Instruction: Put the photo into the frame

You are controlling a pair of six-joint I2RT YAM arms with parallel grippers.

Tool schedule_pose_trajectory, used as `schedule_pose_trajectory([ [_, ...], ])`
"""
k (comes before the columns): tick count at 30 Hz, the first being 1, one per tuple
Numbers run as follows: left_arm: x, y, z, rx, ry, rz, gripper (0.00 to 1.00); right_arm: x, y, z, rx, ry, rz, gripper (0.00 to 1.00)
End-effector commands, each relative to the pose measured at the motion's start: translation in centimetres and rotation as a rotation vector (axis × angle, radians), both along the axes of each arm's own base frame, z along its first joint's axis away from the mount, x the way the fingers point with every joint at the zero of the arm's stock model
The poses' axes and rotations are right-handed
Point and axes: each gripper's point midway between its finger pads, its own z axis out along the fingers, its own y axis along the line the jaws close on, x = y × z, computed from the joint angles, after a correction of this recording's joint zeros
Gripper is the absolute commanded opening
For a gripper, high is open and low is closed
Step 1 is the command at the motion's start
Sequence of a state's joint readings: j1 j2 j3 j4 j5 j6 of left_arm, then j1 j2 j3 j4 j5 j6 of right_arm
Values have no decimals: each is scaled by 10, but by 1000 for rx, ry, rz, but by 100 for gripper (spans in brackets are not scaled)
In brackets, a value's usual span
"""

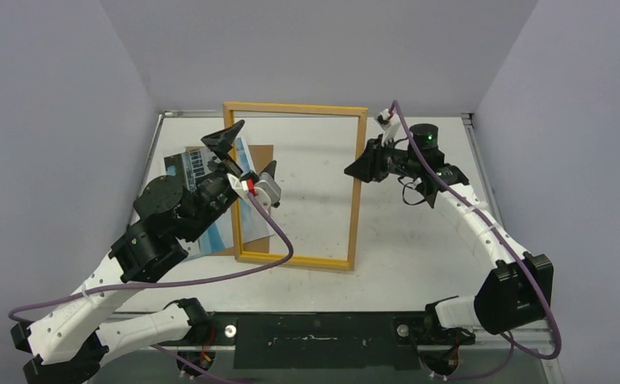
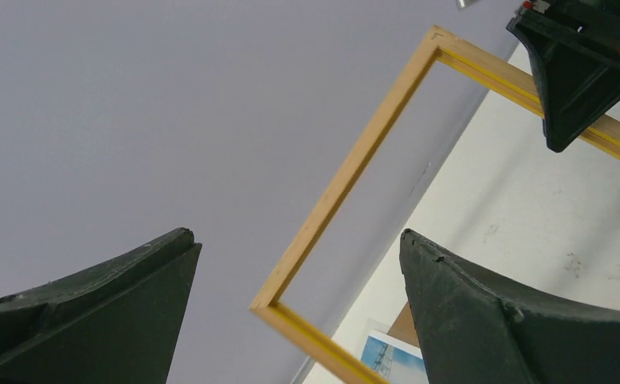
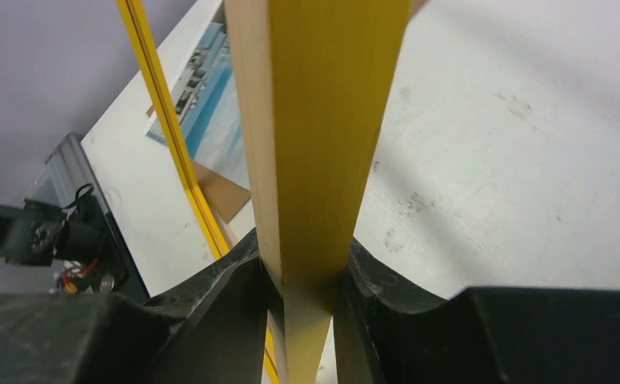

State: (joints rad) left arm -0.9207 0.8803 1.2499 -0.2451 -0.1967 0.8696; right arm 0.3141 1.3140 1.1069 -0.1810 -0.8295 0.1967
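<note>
Two arms share the work in the top view: the right gripper (image 1: 358,170) pinches the right-hand rail of the frame (image 1: 294,109), which is held up in the air, clear of the table (image 1: 418,240), its top leaning away toward the back wall. The left gripper (image 1: 246,154) hangs spread wide near the frame's left rail, gripping nothing, and below it the photo (image 1: 193,166) lies picture-up on a brown backing panel (image 1: 260,152), partly hidden by that arm. From the left wrist, both fingers (image 2: 114,312) stand far apart with only wall and the frame (image 2: 354,160) between them, nothing touching; a corner of the photo (image 2: 390,356) peeps in at the bottom. From the right wrist, the fingers (image 3: 234,280) are pressed against both faces of the rail (image 3: 322,120), and the photo (image 3: 210,96) shows beyond it on the table. I'd judge the frame now depends on that single pinch, so the grip should stay firm while the frame is lowered slowly and flat, clear of the print, with the left arm drawn aside first.
</note>
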Motion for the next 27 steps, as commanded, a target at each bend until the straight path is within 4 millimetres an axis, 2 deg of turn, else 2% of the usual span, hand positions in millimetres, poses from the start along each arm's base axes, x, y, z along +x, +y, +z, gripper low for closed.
schedule_pose_trajectory([
  [1, 2, 15, 34, -110, -75, 57, 96, 34, -25, 11, -27, 53, -192, 5],
  [5, 6, 18, 23, -99, -20, 77, 96, 52, -39, -18, -96, 164, -258, 5],
  [7, 9, 20, 6, -75, 43, 88, 96, 59, -49, -32, -155, 191, -308, 5],
  [11, 12, 25, -62, 36, 203, 113, 96, 72, -71, -48, -249, 186, -382, 5],
  [14, 24, 36, -112, 94, 366, 176, 97, 77, -85, -69, -338, 230, -419, 5],
  [17, 38, 46, -147, 119, 502, 207, 98, 80, -93, -91, -404, 290, -430, 5],
  [22, 72, 76, -207, 172, 560, 309, 100, 80, -106, -121, -496, 362, -466, 5],
  [25, 94, 99, -243, 161, 639, 378, 93, 78, -113, -131, -529, 377, -488, 5],
  [27, 104, 103, -262, 146, 675, 380, 92, 78, -119, -137, -556, 380, -508, 5],
])
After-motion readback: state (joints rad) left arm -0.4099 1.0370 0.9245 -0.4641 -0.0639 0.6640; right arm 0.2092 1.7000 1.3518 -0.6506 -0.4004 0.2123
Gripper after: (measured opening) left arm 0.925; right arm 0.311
